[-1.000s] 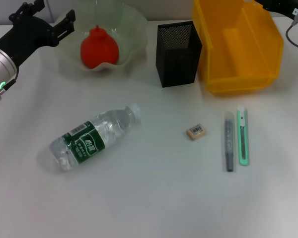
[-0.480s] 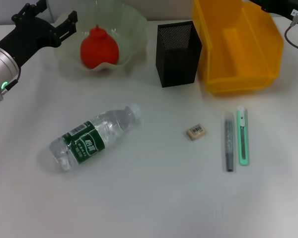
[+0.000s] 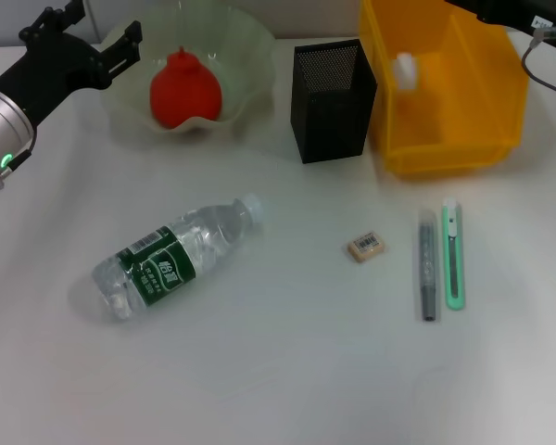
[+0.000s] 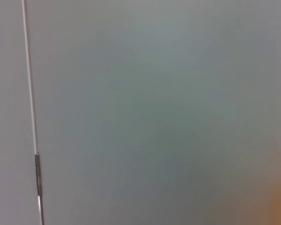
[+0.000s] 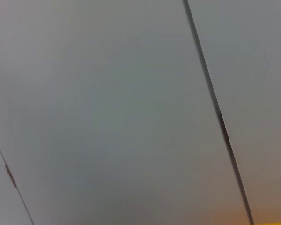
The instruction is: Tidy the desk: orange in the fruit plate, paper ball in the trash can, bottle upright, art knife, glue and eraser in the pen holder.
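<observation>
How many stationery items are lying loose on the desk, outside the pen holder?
3. The eraser lies mid-desk; the grey glue and the green art knife lie side by side to its right, in front of the yellow bin. The pen holder's interior is not visible.

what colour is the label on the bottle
Dark green with white print, on the bottle; clearest in the head view.

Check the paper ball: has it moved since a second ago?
Yes. The paper ball, unseen earlier, now shows inside the yellow bin, near its wall beside the pen holder.
</observation>
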`<control>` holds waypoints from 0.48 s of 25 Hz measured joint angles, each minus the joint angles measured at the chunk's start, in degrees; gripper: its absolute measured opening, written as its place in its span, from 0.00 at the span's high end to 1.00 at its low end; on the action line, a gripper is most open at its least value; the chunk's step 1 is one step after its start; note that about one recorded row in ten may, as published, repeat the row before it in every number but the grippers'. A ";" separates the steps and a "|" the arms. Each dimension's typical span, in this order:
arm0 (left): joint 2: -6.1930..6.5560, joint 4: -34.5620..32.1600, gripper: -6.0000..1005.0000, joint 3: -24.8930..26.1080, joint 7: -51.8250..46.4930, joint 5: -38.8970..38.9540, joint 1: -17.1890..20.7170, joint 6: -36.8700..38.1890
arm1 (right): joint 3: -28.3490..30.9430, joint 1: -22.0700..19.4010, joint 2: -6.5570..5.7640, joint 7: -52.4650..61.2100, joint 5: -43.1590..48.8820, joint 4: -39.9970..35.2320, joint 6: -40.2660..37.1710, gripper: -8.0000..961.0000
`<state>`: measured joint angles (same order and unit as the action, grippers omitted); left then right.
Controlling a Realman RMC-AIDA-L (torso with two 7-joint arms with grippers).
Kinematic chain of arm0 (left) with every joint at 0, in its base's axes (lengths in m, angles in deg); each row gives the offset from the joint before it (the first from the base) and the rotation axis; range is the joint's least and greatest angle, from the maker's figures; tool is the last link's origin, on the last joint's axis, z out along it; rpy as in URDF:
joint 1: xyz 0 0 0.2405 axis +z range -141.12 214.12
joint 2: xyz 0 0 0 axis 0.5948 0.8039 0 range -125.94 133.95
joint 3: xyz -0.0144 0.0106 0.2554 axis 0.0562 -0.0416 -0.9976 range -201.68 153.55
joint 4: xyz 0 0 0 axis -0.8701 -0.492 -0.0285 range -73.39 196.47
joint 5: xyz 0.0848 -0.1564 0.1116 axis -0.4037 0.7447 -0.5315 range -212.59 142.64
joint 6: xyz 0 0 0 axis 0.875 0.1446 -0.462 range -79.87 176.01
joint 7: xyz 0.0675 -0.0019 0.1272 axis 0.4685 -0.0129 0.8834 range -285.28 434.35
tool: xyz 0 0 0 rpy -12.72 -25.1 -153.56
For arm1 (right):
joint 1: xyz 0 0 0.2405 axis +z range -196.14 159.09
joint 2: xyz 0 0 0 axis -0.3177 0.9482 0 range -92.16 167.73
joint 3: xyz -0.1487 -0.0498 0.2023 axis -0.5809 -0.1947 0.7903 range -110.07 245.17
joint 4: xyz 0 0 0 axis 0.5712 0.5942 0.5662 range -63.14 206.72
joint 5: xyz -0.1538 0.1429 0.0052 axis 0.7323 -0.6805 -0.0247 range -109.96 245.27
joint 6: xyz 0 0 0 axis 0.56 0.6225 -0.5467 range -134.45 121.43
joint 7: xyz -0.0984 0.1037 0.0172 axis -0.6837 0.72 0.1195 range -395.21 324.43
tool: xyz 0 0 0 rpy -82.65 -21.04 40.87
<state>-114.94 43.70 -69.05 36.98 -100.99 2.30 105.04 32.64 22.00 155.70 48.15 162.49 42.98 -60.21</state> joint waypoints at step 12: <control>-0.06 -0.01 0.17 0.07 -0.07 0.00 0.19 0.03 | -0.21 -2.35 1.59 -2.98 -11.60 -2.11 -1.32 0.21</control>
<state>-115.00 43.69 -68.98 36.91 -100.98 2.49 105.07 32.43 19.65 157.28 45.17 150.89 40.87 -61.53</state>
